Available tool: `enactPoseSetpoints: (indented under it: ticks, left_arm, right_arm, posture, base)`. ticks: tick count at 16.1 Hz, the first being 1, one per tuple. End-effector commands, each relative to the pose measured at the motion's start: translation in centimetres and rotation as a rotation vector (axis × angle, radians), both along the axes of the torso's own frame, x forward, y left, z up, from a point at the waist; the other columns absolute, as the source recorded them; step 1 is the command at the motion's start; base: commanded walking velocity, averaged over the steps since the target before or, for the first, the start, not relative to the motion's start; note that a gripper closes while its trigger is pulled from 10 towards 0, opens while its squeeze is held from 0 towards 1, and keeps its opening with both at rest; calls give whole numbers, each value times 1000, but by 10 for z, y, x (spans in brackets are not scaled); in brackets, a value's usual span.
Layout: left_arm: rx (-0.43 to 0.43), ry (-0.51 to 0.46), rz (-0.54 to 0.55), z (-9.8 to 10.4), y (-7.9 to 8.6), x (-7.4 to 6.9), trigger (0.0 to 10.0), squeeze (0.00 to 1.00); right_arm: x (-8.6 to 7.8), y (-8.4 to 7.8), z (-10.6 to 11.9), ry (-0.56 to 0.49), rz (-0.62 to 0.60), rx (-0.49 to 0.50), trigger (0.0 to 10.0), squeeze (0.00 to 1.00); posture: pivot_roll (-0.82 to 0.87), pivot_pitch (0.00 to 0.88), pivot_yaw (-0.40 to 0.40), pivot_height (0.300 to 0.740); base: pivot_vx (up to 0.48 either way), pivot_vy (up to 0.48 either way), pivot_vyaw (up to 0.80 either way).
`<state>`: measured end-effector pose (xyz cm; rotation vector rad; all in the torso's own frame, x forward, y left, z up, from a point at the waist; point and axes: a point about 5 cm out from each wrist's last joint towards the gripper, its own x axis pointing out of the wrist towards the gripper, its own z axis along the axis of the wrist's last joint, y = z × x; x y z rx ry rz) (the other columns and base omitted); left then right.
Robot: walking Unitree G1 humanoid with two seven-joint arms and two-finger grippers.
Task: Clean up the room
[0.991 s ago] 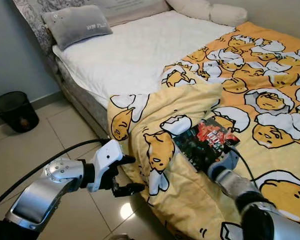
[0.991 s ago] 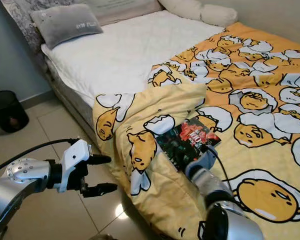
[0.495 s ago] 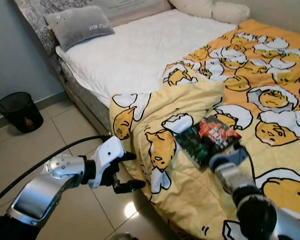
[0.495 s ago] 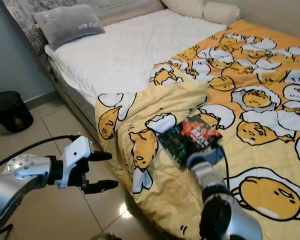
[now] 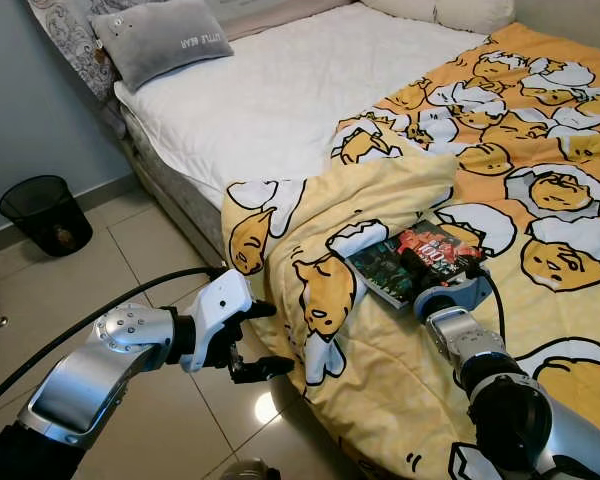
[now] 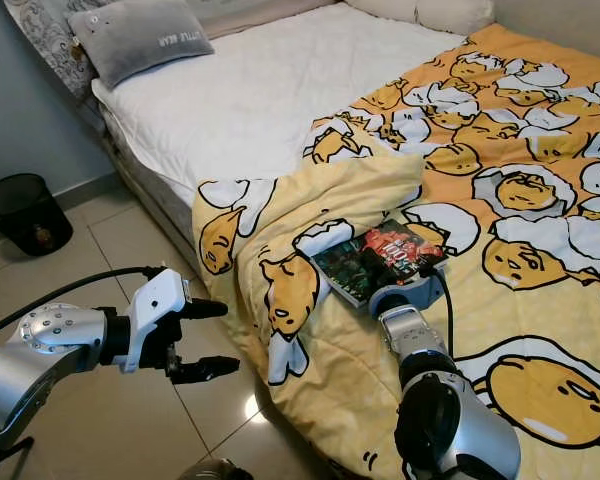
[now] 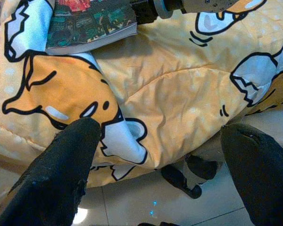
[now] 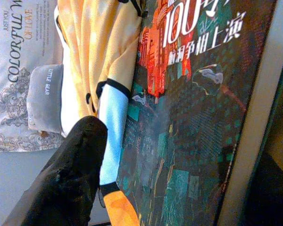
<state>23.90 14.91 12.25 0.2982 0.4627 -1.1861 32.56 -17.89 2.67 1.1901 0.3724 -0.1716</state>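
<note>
The bed (image 5: 280,90) carries a white mattress cover, partly covered by a yellow egg-print quilt (image 5: 540,200) whose corner hangs over the near edge toward the floor (image 5: 130,260). A grey pillow (image 5: 165,38) lies at the head. A black bin (image 5: 48,212) stands on the floor beside the bed, well apart from both arms.

The book (image 6: 380,258), the item being tidied, is tilted on the quilt near the folded corner, its near edge raised by the right hand.

Right hand (image 6: 408,292): at the book's near edge. The wrist view shows one finger (image 8: 66,179) over the cover, with the book's edge running between the two fingers. Over the last second the arm pulled back a little, then came forward again to the book. Whether the fingers are clamped cannot be told. Judgement: the book is between the fingers; its near edge is already lifted.

Left hand (image 5: 252,340): released, fingers spread, hovering above the floor just beside the hanging quilt. It has stayed there, idle, throughout.
</note>
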Motion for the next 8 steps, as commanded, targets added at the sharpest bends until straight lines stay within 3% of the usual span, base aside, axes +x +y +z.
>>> enactPoseSetpoints:
  ticks: [1,8]
  left_arm:
    - [14,-10,6,0,2,1,10000,702]
    - [3,-22,10,0,-1,5,10000,698]
  right_arm:
    - [6,5,6,-22,16,-6,0,0]
    - [4,3,4,-12,23,-52,0,0]
  posture:
    - [76,0,62,740]
    - [60,0,57,740]
  base:
    - [0,0,0]
    - [0,0,0]
